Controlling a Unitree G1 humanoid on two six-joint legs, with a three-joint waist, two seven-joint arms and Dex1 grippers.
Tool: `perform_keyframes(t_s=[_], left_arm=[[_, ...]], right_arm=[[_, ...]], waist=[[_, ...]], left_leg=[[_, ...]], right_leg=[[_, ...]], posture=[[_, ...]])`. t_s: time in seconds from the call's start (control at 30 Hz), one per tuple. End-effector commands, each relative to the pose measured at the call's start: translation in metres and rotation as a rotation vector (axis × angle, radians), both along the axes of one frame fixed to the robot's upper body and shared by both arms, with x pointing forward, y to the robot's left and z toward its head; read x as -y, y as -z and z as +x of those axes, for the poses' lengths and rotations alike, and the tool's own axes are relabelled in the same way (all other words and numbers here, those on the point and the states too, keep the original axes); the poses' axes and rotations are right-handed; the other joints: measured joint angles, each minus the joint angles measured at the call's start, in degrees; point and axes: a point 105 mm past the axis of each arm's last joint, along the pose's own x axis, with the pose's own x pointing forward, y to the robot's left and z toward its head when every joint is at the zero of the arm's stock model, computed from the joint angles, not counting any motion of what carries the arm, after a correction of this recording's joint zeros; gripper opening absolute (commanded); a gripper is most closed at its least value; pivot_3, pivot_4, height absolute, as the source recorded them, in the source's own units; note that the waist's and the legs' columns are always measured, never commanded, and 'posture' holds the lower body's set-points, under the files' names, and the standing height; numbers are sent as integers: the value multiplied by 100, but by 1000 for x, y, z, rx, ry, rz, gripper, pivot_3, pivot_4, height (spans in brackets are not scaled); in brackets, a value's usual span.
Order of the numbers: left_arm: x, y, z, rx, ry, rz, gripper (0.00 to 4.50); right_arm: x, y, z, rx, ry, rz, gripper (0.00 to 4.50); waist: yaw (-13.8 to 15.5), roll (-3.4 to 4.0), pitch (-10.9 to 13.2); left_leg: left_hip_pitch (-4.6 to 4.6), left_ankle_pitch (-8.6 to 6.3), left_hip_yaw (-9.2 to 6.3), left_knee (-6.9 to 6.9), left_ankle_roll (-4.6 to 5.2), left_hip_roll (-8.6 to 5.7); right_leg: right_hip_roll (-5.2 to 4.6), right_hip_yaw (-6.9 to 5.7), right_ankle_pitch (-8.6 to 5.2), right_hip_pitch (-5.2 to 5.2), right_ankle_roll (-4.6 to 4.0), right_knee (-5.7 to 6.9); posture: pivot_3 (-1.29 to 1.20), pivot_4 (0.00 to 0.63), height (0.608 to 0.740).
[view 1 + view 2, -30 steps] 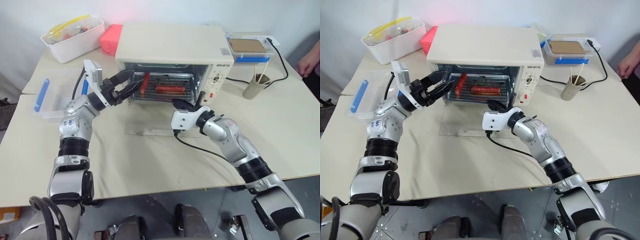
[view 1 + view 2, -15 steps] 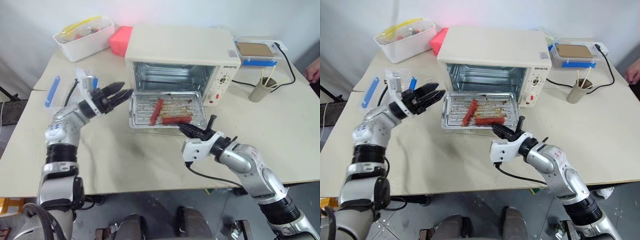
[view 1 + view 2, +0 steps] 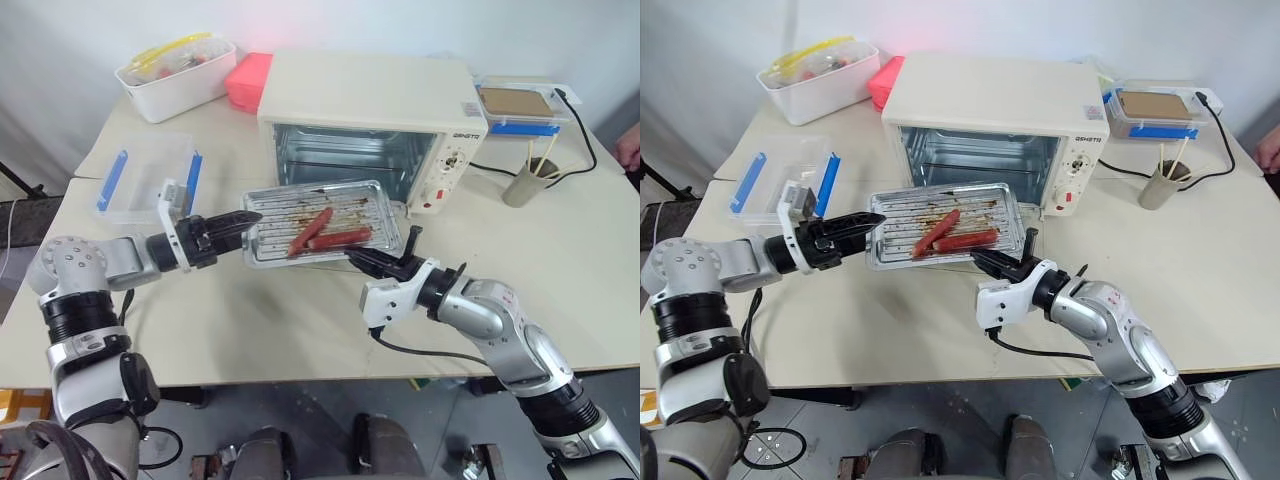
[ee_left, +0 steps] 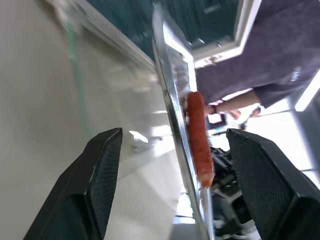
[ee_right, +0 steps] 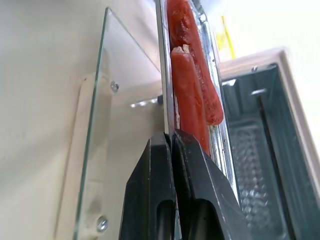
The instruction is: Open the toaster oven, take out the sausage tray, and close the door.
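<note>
The cream-white toaster oven (image 3: pixel 370 90) stands open at the back of the table. Its glass door (image 5: pixel 115 165) lies folded down flat in front of it. The silvery sausage tray (image 3: pixel 285 205), with two red sausages (image 3: pixel 325 232) on it, hangs slightly tilted just above the door. My right gripper (image 3: pixel 360 258) is shut on the tray's near rim, as the right wrist view (image 5: pixel 171 136) shows. My left gripper (image 3: pixel 245 218) is at the tray's left edge. In the left wrist view its fingers (image 4: pixel 105 175) stand open, with the rim (image 4: pixel 172 100) passing between them.
A white bin (image 3: pixel 175 75) and a pink box (image 3: pixel 248 80) stand at the back left. A clear container with blue clips (image 3: pixel 140 180) lies on the left. A blue-clipped box (image 3: pixel 515 100), a cup with sticks (image 3: pixel 527 180) and a cable are at the right. A person's hand (image 3: pixel 630 145) shows at the right edge.
The tray has come out of the oven, drawn toward me in my right gripper, and is now lifted off the door. My left gripper has rolled and sunk to the tray's left edge.
</note>
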Motion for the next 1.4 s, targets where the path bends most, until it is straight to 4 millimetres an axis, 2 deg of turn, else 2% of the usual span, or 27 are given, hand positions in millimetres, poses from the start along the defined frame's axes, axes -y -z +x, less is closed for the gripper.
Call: perform_keyframes(t_s=[0.03,0.1,0.43,0.53,0.6,0.67,0.73,0.77,0.87,0.97,1.1,1.2,1.3,1.4], left_arm=[[6,-9,-2,39,2,-23,3322],[8,-5,-2,28,-8,-20,2900],[5,0,-1,-22,-28,-82,23],[4,-1,-2,-40,-17,-128,23],[-3,-6,-2,-54,-12,-173,0],[-21,-5,-2,-94,-53,-191,0],[-30,-3,-4,-119,-67,-189,0],[-39,0,-9,-135,-76,-183,0],[-60,11,-26,-176,-107,-168,0],[-77,16,-42,-191,-136,-175,0],[-110,20,-64,-174,-257,-235,0],[-122,23,-76,-141,-345,-277,0],[-128,27,-86,-100,-452,-328,0],[-132,32,-93,-61,-559,-363,0]], right_arm=[[-5,-12,-2,33,-44,16,4],[-5,-12,-1,26,-47,20,0],[-1,-10,-2,-7,-51,33,0],[0,-10,-4,-41,-60,63,0],[1,-13,-8,-61,-82,114,510],[9,-14,-12,-71,-96,121,1058],[15,-12,-15,-95,-106,123,1765],[25,-12,-15,-121,-90,151,2039],[57,-12,-9,-169,-8,225,2039],[84,-3,-5,-246,52,258,2039],[119,15,0,-385,105,352,1094],[130,32,2,-494,105,378,15],[133,48,8,-612,98,430,15],[128,58,15,-696,82,473,15]], waist=[[-1,0,0],[0,0,0],[13,-1,0],[10,-1,-1],[4,-1,-1],[-1,-1,-1],[-16,-1,-1],[-16,-1,-1],[-21,-1,-1],[-3,-2,-1],[9,-3,-2],[-3,-3,-2],[-4,-3,-2],[-2,-3,-2]], left_leg=[[3,0,1,-1,0,0],[2,1,0,-1,-2,1],[3,1,0,0,-2,0],[4,1,-1,1,-2,-2],[4,1,-2,0,-2,-2],[5,1,-3,-1,-2,-1],[7,1,-1,-3,-2,-1],[9,1,0,-5,-2,-1],[15,1,1,-11,-3,-1],[15,0,1,-9,-3,0],[17,0,0,-2,-3,0],[20,0,2,-4,-3,3],[22,0,0,-4,-3,18],[31,-1,0,-3,-3,20]], right_leg=[[0,2,0,0,0,0],[0,1,0,0,0,0],[-1,5,0,1,-1,0],[-3,4,0,2,-1,0],[-3,4,0,1,-1,1],[-3,3,0,1,-1,2],[-3,4,0,0,-1,3],[-3,5,0,0,-1,3],[-3,9,0,0,-1,3],[-4,14,0,1,-2,3],[-8,15,-1,8,-2,3],[-9,18,-1,7,-3,4],[-14,22,-2,8,-4,7],[-24,45,-2,12,-5,13]], posture=[[0,150,740],[0,150,740],[0,150,740],[0,150,740],[0,150,740],[0,150,740],[0,150,740],[0,150,740],[0,150,740],[0,150,740],[0,150,740],[0,150,740],[0,150,740],[0,150,740]])
